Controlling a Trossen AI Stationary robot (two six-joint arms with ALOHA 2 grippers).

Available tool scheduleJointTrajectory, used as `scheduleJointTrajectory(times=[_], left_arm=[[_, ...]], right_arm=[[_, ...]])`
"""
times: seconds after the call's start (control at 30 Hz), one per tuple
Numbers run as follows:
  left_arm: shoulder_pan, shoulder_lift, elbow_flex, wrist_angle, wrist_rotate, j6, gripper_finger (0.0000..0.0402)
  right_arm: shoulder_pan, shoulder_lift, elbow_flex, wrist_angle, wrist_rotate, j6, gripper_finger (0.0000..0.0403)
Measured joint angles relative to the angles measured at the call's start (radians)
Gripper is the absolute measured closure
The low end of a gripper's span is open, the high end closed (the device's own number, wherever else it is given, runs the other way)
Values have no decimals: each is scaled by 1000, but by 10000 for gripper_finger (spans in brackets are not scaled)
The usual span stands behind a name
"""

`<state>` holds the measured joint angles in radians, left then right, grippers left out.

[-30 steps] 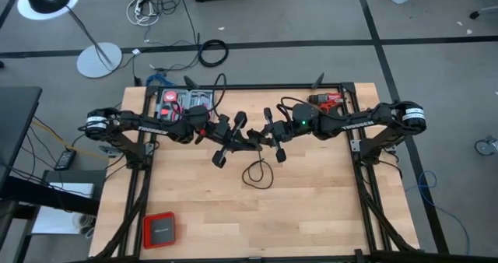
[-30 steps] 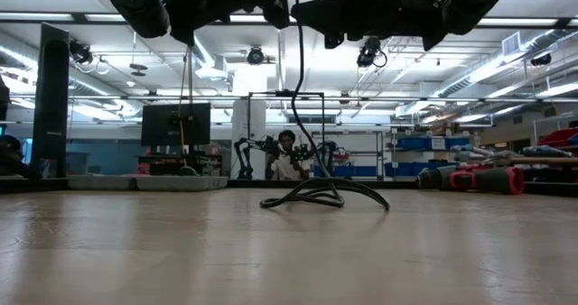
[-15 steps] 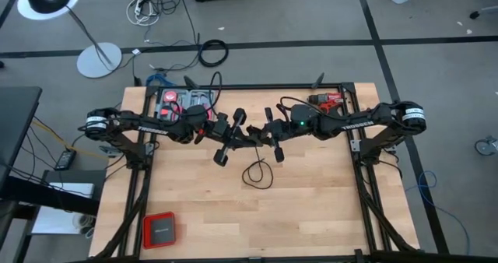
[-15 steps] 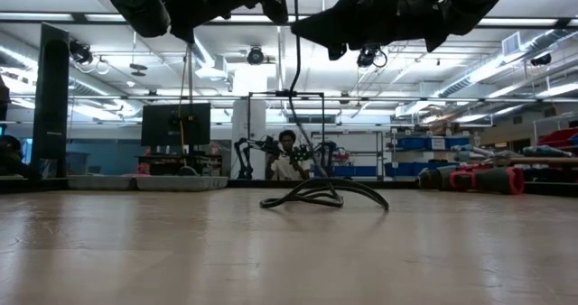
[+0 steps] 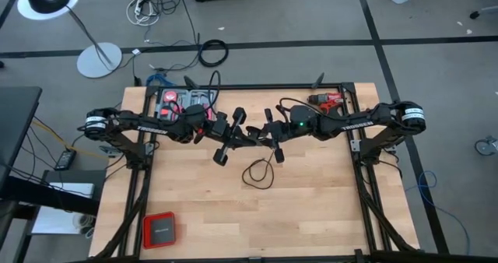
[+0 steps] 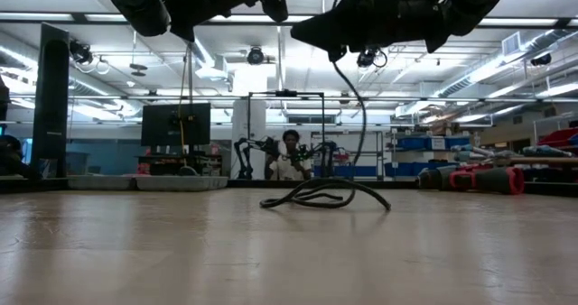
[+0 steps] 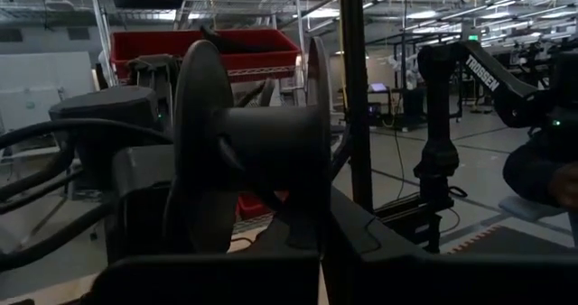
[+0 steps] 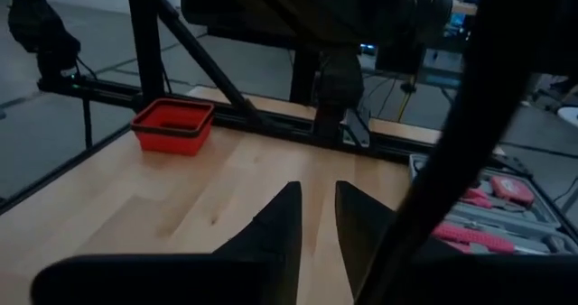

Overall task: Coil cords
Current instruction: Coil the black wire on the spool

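The cord [image 5: 259, 172] lies as a loose loop on the wooden table [image 5: 311, 208], near its middle and just in front of the two grippers. One strand rises from the loop towards the right gripper [image 5: 264, 138]. In the low view the cord [image 6: 325, 195] sits in a flat heap on the table top.

A second ago the rising strand hung almost straight and tight. Now it bows out in a slack curve, and its top sits further to the right under the arms. The heap on the table has not spread. Both arms are where they were.

The right gripper hovers above the table. Its fingers [image 8: 275, 224] stand a little apart with nothing between the tips, so it is released. A dark strand crosses close beside them in the right wrist view, but I cannot tell whether it touches them. The left gripper [image 5: 219, 132] is clenched on a black spool [image 5: 231, 141], held up off the table and facing the right gripper.

By count there are:
- one cord
- one spool
- two arms
- one red tray [image 5: 159, 229] at the table's near left corner
- one open tool case [image 5: 183, 101] at the far edge
- one red drill [image 5: 327, 99] at the far right

One person [image 6: 291, 156] sits in the room behind.
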<state>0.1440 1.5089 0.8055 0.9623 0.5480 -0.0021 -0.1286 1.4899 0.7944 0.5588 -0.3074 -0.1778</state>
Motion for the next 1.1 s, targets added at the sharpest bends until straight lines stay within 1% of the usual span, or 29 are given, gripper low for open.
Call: scheduleJointTrajectory(times=[0.13,0.2,0.27,0.4,0.47,0.53,0.6,0.77,0.9,1.1], left_arm=[[0,0,-1,-11,10,-11,402],[0,1,-1,-19,34,-43,402],[0,1,-1,-38,68,-83,402],[-2,2,-2,-153,74,-88,402],[-2,2,-2,-233,49,-77,402],[-2,2,-3,-325,-1,-57,402],[-2,3,-4,-394,-44,-41,402],[-2,3,-4,-480,-131,-3,402],[-2,2,-3,-501,-136,-3,402],[-2,2,-3,-602,-171,-5,402]], right_arm=[[-25,-6,0,-14,-1,-8,338],[-44,-21,1,-39,-1,-9,339],[-62,-34,2,-89,-14,-9,339],[-79,-58,1,-218,-56,-9,339],[-79,-78,1,-298,-60,-9,339],[-79,-92,1,-378,-58,-6,339],[-71,-104,1,-433,-35,1,340],[-39,-111,2,-520,-1,8,342],[-24,-111,2,-553,-7,26,342],[-8,-111,2,-603,-21,63,342]])
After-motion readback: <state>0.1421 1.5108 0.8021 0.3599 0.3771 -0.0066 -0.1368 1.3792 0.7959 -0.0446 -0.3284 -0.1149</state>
